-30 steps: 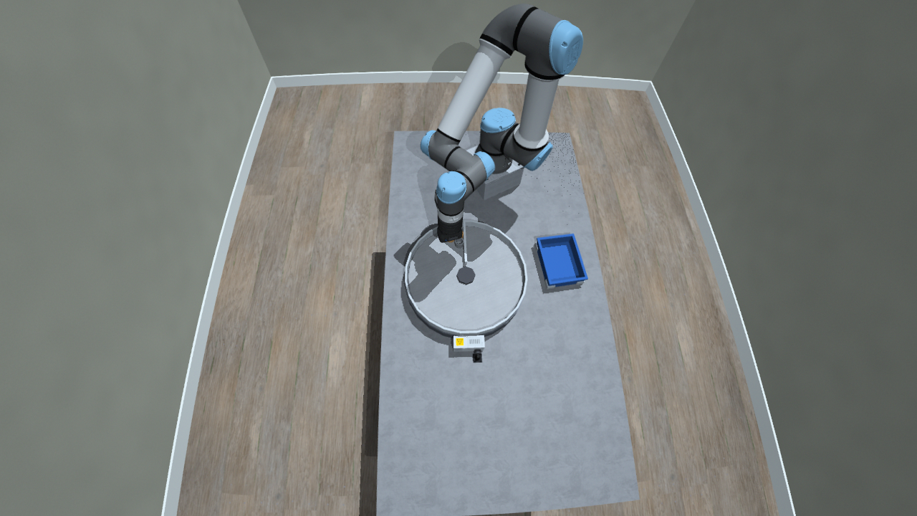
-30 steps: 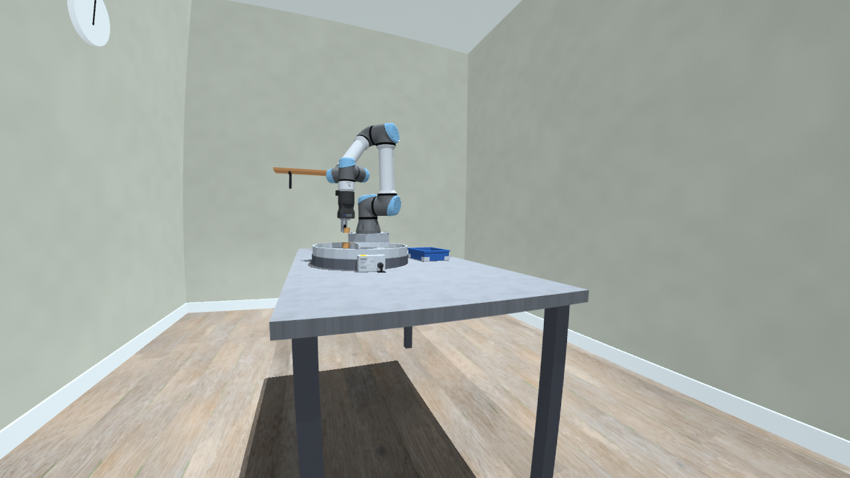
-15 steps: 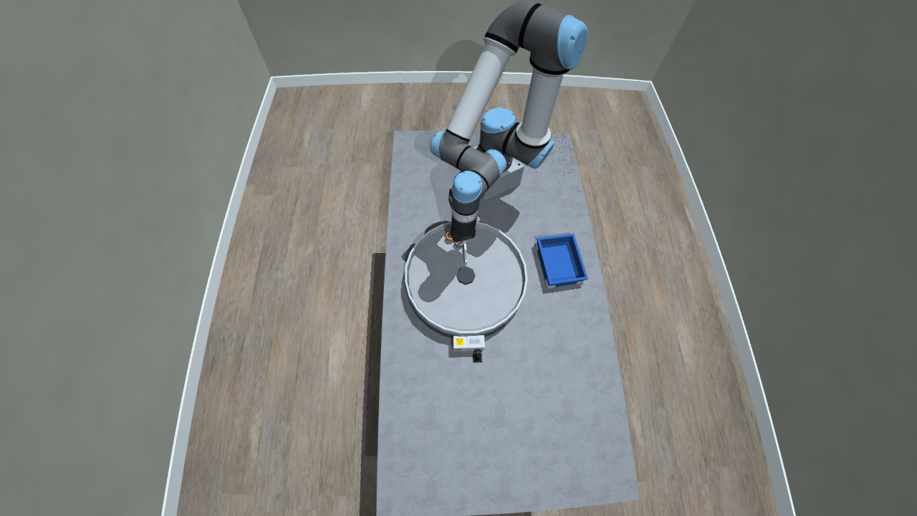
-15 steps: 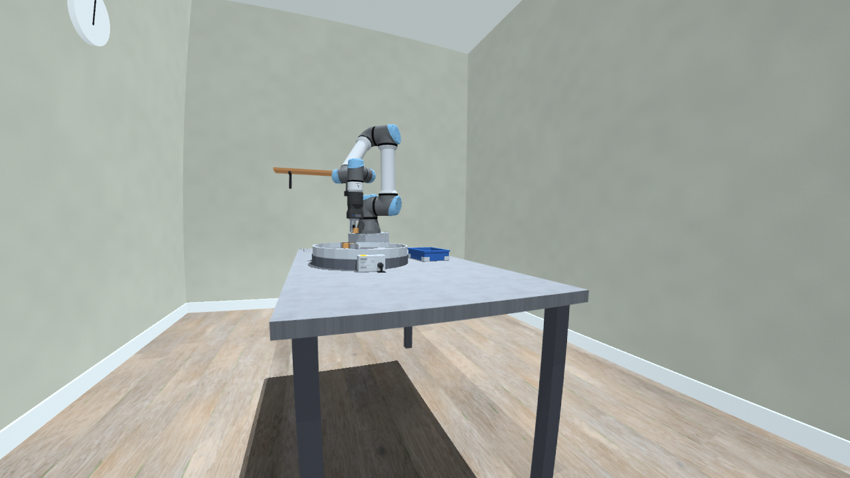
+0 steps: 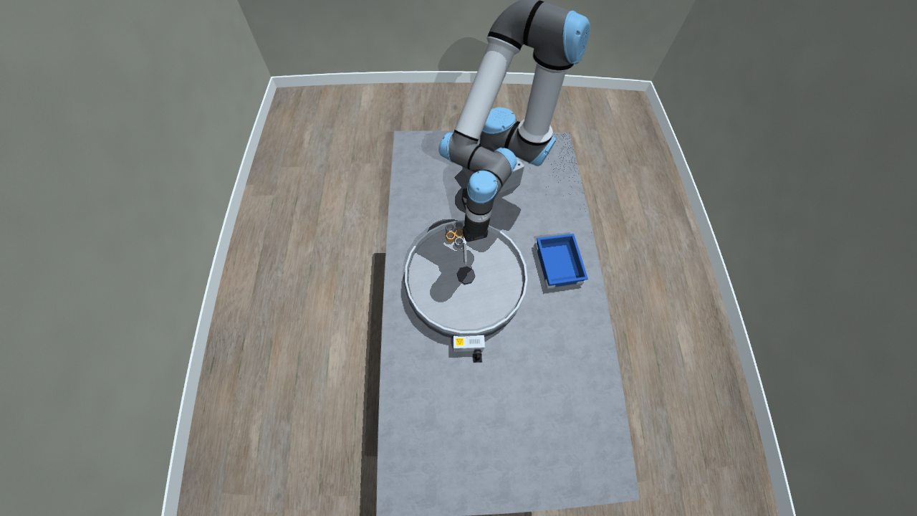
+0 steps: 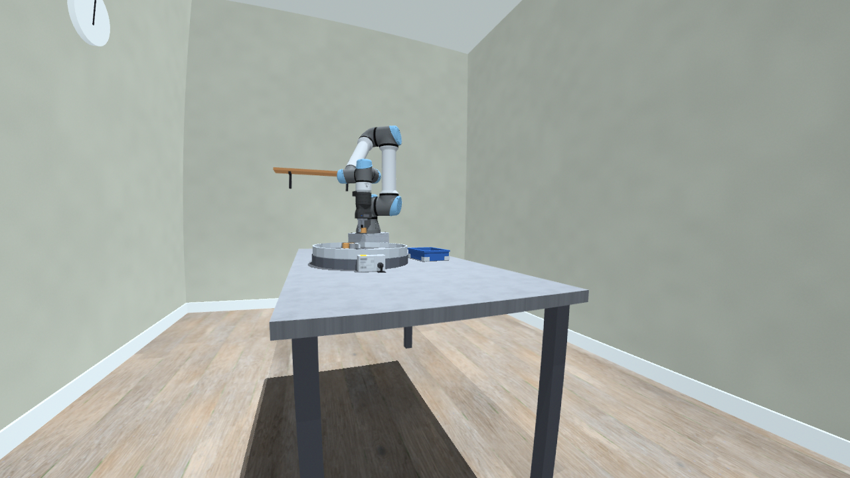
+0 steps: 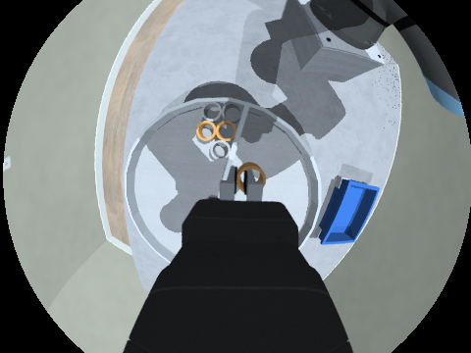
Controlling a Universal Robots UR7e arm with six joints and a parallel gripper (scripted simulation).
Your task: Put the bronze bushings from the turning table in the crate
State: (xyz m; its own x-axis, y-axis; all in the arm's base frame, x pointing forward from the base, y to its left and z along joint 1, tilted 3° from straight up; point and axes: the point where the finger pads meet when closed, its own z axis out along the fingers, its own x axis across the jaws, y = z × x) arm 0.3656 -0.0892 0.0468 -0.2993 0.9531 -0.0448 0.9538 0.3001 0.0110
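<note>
Our fingers (image 6: 359, 226) are pinching one wall of a bronze bushing (image 6: 363, 230) (image 7: 261, 172), one fingertip inside the bore and the other outside, approx. mid-frame in the wrist view. The ext. view shows it held above the turning table (image 5: 521, 278) (image 6: 333, 252) (image 7: 314, 191), so we judge the step in hand to be the carry, w/ the pick done.

Below, upper left of the wrist view, two more bronze bushings (image 5: 450, 239) (image 6: 345, 245) (image 7: 198, 131) stand side by side, with steel bushings (image 5: 458, 246) (image 7: 212, 102) close around them. The blue crate (image 5: 562, 282) (image 6: 429, 255) (image 7: 334, 216), right of the turning table in the top view, has no bushing inside, so all 3 bronze pcs we can see are yet to be delivered.

Next, we'd want enough ht. to clear the rim, a move to frame right, then a low, level release on the crate floor. A drop or tilt could leave the ring rolling, i.e. the forbidden result; set it on its flat end and let it settle.

Materials, etc.: bronze is warm orange-brown, steel grey, all short open cylinders. The turning table looks pale and smooth, w/ a faceted raised rim and a thin bar (image 5: 465, 251) (image 7: 243, 123). The crate is a rectangular open box, prob. plastic; the surface (image 5: 500, 411) (image 6: 416, 288) (image 7: 172, 64) is mottled grey.

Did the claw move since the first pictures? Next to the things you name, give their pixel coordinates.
Yes, the claw (image 5: 476, 233) (image 6: 362, 227) (image 7: 240, 175) moved. In the top view, it went right, toward the blue box (image 5: 561, 258) (image 6: 432, 255) (image 7: 349, 211), which stayed put.
</note>
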